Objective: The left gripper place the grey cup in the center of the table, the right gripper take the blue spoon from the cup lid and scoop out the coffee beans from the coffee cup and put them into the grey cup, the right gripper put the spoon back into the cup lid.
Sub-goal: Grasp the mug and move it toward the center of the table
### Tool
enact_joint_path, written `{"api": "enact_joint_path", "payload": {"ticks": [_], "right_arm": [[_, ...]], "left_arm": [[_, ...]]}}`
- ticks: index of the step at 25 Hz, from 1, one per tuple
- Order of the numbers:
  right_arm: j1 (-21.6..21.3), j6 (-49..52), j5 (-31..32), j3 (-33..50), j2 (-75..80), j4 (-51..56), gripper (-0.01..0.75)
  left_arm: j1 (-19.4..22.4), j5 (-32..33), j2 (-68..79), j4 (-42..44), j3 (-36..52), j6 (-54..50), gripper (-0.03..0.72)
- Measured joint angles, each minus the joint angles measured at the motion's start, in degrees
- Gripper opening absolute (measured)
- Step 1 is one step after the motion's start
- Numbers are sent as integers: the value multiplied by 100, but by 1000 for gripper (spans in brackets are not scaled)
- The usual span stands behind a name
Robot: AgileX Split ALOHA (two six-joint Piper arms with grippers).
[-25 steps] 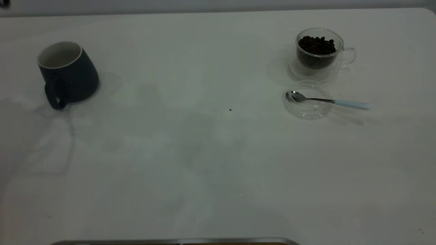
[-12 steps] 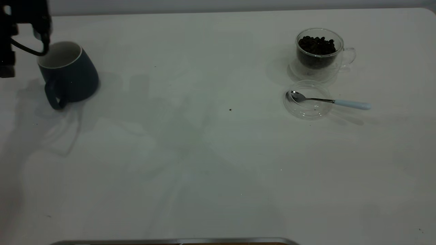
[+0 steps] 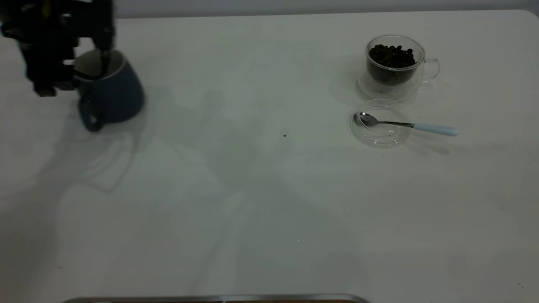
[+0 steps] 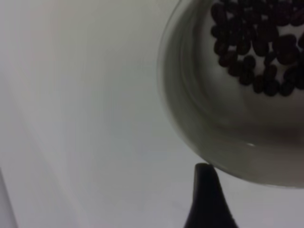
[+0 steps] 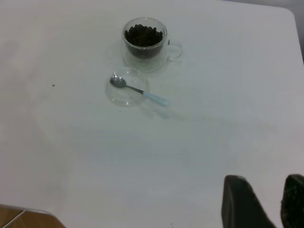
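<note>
The grey cup stands at the far left of the table, handle toward the camera. My left gripper is on its rim, one finger dipping inside, and is wide open. In the left wrist view a dark fingertip touches the outside of the pale rim, and dark bean-like shapes show inside. The coffee cup holds coffee beans at the far right. In front of it the blue spoon rests its bowl in the cup lid. My right gripper hangs open, well away from them.
A small dark speck lies on the table near the middle. A metal edge runs along the near side. The table's rounded corner is at the far right.
The left arm came in from the far left and reached the grey cup. The cup has moved to the right with the gripper. Coffee cup, lid and spoon have not moved.
</note>
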Motion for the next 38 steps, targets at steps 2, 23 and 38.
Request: {"api": "enact_joint_path", "payload": {"ticks": [2,23,38], "right_arm": [[0,0,0,0,0,0,242],[0,0,0,0,0,0,242],[0,0,0,0,0,0,242]], "left_arm": [[-183,-79,19,0,-11,-51,567],[-1829,-1506,-84,-3,-11,-1353,567],[-1908,3189,-4417,-607,-11,-4800,567]]}}
